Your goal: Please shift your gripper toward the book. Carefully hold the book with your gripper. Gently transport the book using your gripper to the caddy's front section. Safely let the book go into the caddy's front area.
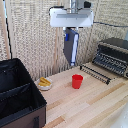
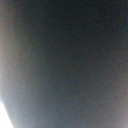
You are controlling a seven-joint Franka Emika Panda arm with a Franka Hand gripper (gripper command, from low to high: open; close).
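The dark navy book hangs on edge from my gripper, high above the wooden table, near the slatted back wall. The gripper is shut on the book's upper end, under the white hand. The black fabric caddy with its inner divider stands at the exterior view's lower left, well to the left of and below the book. In the wrist view a dark blurred surface fills nearly the whole picture; it looks like the book's cover close to the lens.
A red cup stands on the table below the book. A small bowl with something yellow sits between the cup and the caddy. A dark toaster oven with its door down is at the right.
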